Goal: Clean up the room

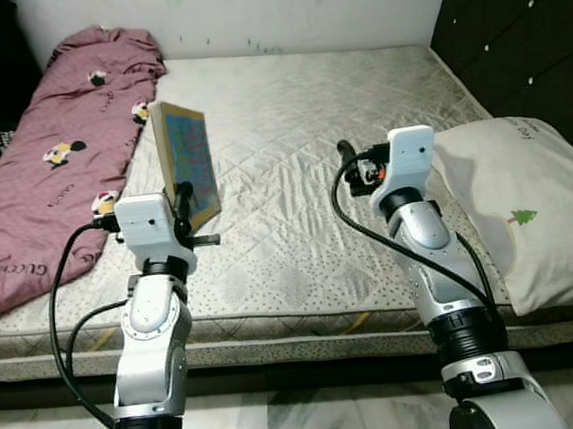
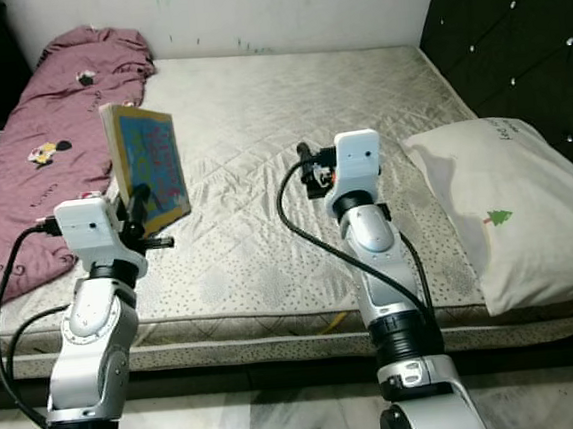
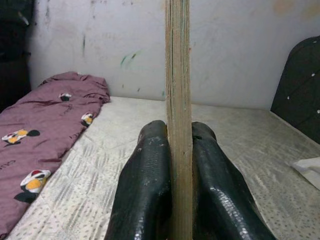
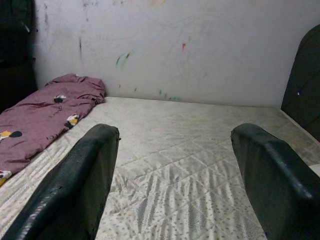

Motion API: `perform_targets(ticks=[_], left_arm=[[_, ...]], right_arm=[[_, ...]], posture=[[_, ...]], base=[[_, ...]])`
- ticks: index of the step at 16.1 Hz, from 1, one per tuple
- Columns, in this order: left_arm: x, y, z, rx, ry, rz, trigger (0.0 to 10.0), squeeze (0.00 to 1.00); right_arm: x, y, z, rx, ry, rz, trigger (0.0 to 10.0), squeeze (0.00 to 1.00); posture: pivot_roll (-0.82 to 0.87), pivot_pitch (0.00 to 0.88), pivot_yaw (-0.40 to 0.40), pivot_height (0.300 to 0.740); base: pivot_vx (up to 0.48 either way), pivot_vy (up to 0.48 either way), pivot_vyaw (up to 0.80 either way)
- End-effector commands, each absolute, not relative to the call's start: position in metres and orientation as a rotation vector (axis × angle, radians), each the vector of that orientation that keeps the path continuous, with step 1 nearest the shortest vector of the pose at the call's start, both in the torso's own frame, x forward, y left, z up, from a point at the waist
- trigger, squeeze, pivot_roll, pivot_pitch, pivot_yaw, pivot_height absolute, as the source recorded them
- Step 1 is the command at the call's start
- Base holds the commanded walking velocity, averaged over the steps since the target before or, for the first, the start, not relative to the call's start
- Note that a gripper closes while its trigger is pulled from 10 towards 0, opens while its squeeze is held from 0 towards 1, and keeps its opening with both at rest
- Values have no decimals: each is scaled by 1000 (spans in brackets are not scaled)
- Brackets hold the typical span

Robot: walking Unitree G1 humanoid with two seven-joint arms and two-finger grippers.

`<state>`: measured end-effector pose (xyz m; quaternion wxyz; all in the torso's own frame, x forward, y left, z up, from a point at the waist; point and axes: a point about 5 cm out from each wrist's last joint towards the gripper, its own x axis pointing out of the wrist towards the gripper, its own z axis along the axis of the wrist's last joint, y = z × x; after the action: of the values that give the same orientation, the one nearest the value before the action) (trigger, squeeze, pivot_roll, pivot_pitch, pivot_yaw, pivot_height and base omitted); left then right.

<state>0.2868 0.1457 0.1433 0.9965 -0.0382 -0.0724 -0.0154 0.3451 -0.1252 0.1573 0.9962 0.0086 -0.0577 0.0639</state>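
left tool (image 1: 187,205) clamped on lower edge of book (image 1: 186,163), book upright above bed (image 1: 292,164) | right tool (image 1: 345,150) fingers spread wide, empty, over mattress | risk: thin-edge grip, tall book may pivot or slip out if arm swings | blanket (image 1: 51,165) and pillow (image 1: 526,203) on bed

One book (image 1: 186,163), one pillow (image 1: 522,214), one blanket (image 1: 55,154).

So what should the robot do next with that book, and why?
Probably carry the book away from the bed toward wherever books belong. The left pincer already clamps it upright above the mattress, so it's lifted and ready to move. The right pincer is open with nothing in it.
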Motion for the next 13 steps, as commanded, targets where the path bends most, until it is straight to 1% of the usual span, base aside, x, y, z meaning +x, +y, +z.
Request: perform_targets(ticks=[1, 2, 5, 8, 10, 13], left_arm=[[286, 147, 154, -73, -195, -25, 10000, 0], [286, 147, 154, -75, -196, -29, 10000, 0], [286, 147, 154, -74, -199, -39, 10000, 0], [286, 146, 154, -79, -202, -52, 10000, 0], [285, 145, 154, -80, -201, -57, 10000, 0], [280, 150, 150, -70, -187, -51, 10000, 0]], right_arm=[[345, -123, 160, 11, -125, 134, 10000, 0], [345, -122, 161, 3, -139, 155, 10000, 0], [345, -121, 161, -6, -136, 146, 10000, 0], [346, -123, 160, -5, -133, 141, 10000, 0], [345, -125, 158, -9, -126, 136, 10000, 0], [336, -134, 147, -24, -101, 125, 10000, 0]], posture=[[-21, 0, -38, 740], [-21, 0, -38, 740], [-19, 0, -38, 740], [-20, 0, -37, 740], [-20, 0, -39, 740], [-18, 0, -43, 740]], base=[[0, 0, 0], [0, 0, 0], [0, 0, 794], [0, -311, 650], [0, -324, 0], [0, -308, 0]])
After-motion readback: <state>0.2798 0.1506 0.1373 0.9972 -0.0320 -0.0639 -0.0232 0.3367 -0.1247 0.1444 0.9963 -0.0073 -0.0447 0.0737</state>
